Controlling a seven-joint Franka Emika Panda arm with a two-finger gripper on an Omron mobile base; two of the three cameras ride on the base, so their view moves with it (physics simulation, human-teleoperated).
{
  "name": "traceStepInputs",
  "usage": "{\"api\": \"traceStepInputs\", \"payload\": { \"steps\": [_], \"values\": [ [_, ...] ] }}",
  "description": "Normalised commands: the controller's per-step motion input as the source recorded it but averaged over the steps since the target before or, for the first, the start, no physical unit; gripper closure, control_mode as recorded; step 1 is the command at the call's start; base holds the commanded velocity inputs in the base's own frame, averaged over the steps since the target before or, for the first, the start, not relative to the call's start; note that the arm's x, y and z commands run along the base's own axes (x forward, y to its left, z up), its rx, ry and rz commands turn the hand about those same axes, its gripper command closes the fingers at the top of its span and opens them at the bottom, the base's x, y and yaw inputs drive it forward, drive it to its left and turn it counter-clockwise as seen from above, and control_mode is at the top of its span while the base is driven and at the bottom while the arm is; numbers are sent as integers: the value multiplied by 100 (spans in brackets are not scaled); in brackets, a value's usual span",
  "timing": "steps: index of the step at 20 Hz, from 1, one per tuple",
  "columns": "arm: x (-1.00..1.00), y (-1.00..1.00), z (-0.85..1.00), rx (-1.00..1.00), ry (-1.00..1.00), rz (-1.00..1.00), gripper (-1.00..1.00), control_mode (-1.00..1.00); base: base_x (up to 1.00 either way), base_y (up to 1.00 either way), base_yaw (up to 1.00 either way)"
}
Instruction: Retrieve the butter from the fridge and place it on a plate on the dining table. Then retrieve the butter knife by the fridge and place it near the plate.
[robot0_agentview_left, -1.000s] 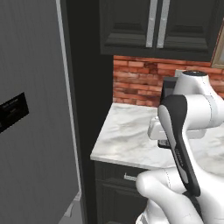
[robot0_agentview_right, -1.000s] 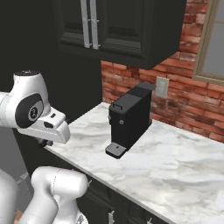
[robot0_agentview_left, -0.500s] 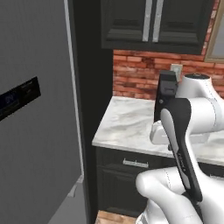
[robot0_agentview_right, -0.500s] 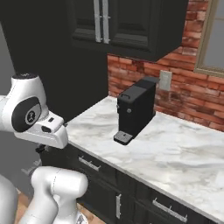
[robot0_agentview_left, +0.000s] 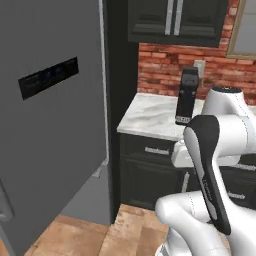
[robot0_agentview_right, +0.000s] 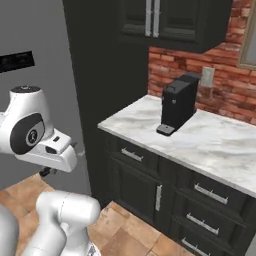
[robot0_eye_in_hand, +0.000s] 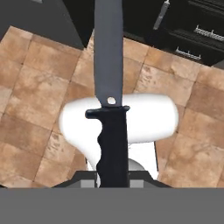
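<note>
The butter knife (robot0_eye_in_hand: 112, 131) has a black ridged handle and a long grey blade. My gripper (robot0_eye_in_hand: 113, 178) is shut on the handle's lower end, and the blade points away from the hand over the tiled floor. The tall grey fridge (robot0_agentview_left: 50, 130) with its black panel stands at the left, and its grey side (robot0_agentview_right: 35, 30) rises behind my arm in the right base view. The butter, the plate and the dining table are out of view.
A marble counter (robot0_agentview_left: 150, 117) on dark cabinets (robot0_agentview_right: 150, 175) stands right of the fridge, with a black coffee machine (robot0_agentview_right: 176, 102) on it against the brick wall. Dark upper cabinets hang above. Brown floor tiles (robot0_agentview_left: 125, 230) lie in front.
Both base views have shifted: the camera has backed away from the counter, so the cabinets, the fridge door and the floor now show. My gripper stays shut on the knife.
</note>
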Motion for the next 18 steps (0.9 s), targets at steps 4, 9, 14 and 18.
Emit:
{"api": "traceStepInputs", "payload": {
  "steps": [4,9,14,18],
  "values": [
    [0,0,0,0,0,0,100,100,-100,9,42],
    [0,0,0,0,0,0,100,100,-86,23,72],
    [0,0,0,0,0,0,100,100,-47,2,89],
    [0,0,0,0,0,0,100,100,-38,0,93]
  ]
}}
